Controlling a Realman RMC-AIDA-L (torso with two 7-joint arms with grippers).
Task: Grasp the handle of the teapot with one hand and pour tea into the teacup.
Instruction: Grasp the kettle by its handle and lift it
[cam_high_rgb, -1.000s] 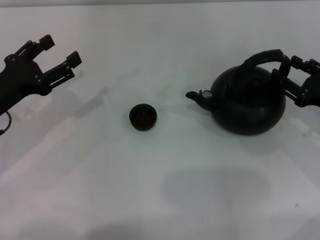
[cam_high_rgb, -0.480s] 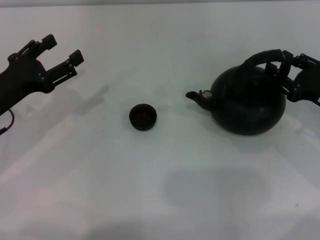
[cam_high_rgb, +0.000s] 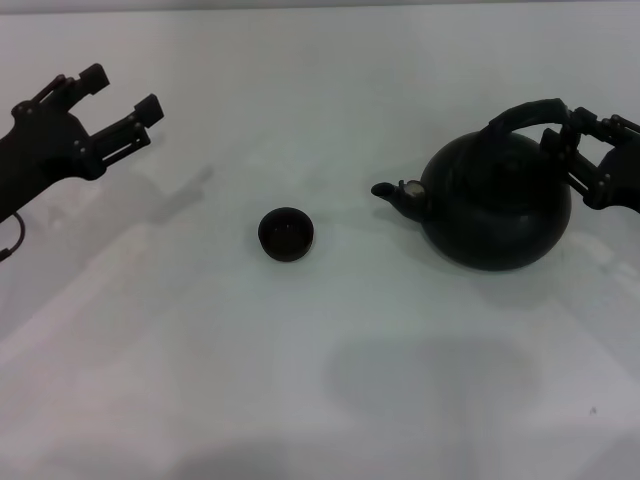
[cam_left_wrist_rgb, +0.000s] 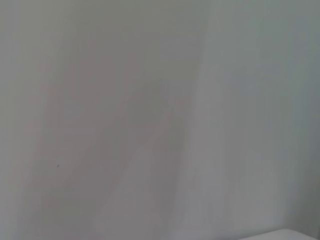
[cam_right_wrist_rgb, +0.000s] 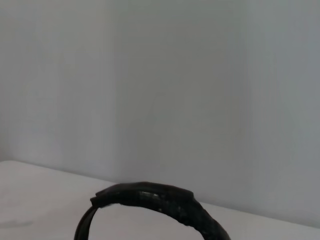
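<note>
Right claw at the teapot's handle, left claw idling

The large round matte black teapot is sitting upright on the white table, toward the robot's right, with its short curved spout pointing toward the middle. The thick black arched handle is spanning over its top; in the right wrist view the ribbed handle is showing low in the picture against a pale wall.

The right claw is reaching in from the right edge, its black fingers sitting at the handle's right end where it meets the pot. Whether the fingers are clenched on the handle or merely standing around it I cannot tell.

The tiny round dark brown-black handleless teacup is standing upright near the middle of the table, well apart from the spout and to its left.

The left claw is hovering at the far left, its two fingers spread apart and grasping nothing, well away from the teacup.
</note>
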